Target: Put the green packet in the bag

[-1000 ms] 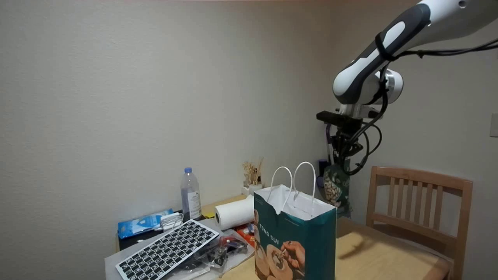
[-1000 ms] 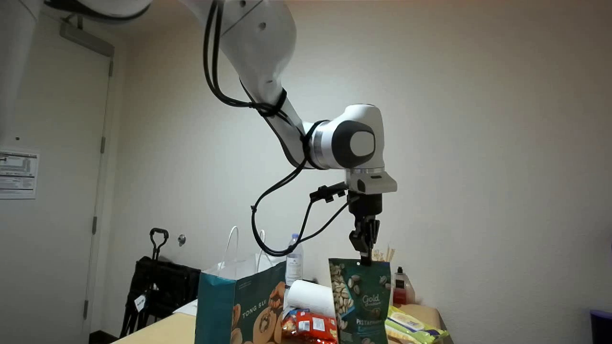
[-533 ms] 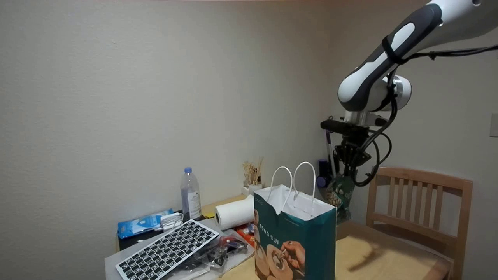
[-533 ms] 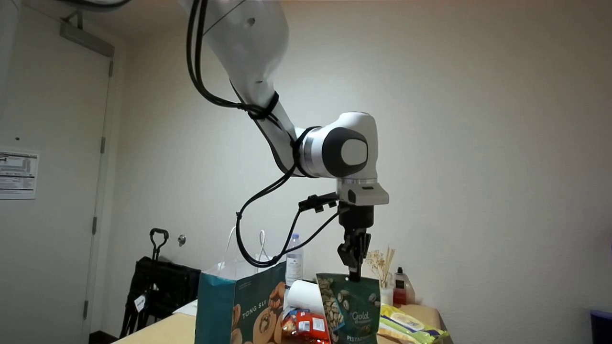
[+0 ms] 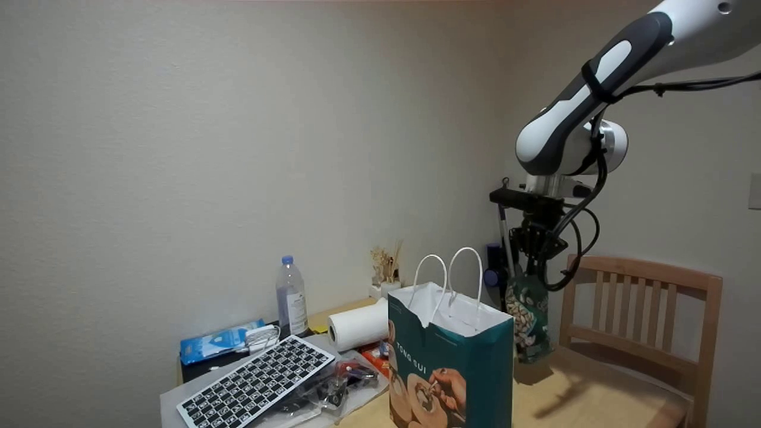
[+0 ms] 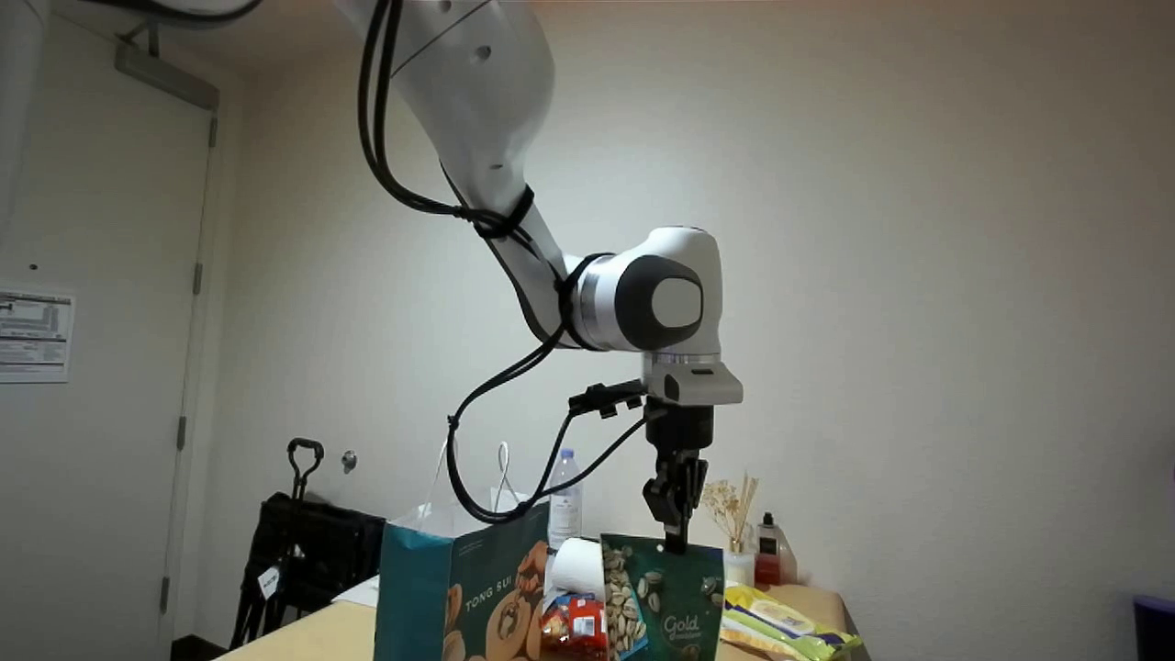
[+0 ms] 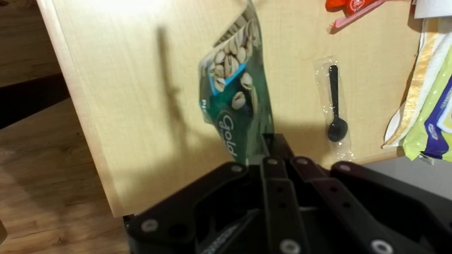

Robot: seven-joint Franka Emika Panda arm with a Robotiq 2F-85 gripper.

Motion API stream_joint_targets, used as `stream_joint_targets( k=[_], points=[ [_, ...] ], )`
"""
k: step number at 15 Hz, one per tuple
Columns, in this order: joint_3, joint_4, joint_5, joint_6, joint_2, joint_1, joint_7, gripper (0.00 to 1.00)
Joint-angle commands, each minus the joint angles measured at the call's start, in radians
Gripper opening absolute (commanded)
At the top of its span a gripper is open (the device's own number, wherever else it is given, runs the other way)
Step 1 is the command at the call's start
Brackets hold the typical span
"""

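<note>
a white and dark grey robot arm [image 6: 496,119] reaches down over a pale wooden worktop [image 7: 116,70]. its jaws point downward and stand narrow, pinched onto the top edge of a green packet [image 6: 675,597], a pouch printed with pistachios and the word "gold". the green packet hangs upright from them, outside the bag [image 5: 446,362].

the bag is tall teal paper with a white inside, lettered "tong sui"; it stands upright, its base out of frame in both exterior views. in an exterior view, the green packet is to the right of the bag, and a white paper roll [image 6: 578,566] and a red packet [image 6: 576,627] show between the two. in an exterior view, the green packet appears just past the bag's right-hand edge, with a wooden chair [image 5: 645,271] further right. on the bag's left there, a black and white patterned board [image 5: 255,380] lies in front of a blue packet [image 5: 217,343] and a blue-capped bottle [image 5: 291,300].

in the wrist view, the green packet stretches from the jaws toward the top, its printed front showing. a black spoon [image 7: 335,106] in a clear wrapper [image 7: 325,91] lies to the right of it, and a yellow-green packet [image 7: 432,120] lies beyond the spoon, at the right-hand edge.
</note>
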Motion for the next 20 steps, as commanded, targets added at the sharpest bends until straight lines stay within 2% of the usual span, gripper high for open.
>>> stream_joint_targets(
  k=[1,16,17,18,20],
  points=[
    [0.011,0.002,0.012,0.002,0.014,-0.014,-0.017,0.00],
    [-0.021,0.026,0.010,0.000,0.132,-0.032,-0.025,0.00],
    [-0.023,0.028,0.007,-0.007,0.136,-0.032,-0.026,0.26],
    [-0.025,0.026,0.004,-0.007,0.137,-0.032,-0.024,0.28],
    [-0.030,0.016,-0.012,-0.003,0.117,-0.025,0.000,0.40]
  ],
)
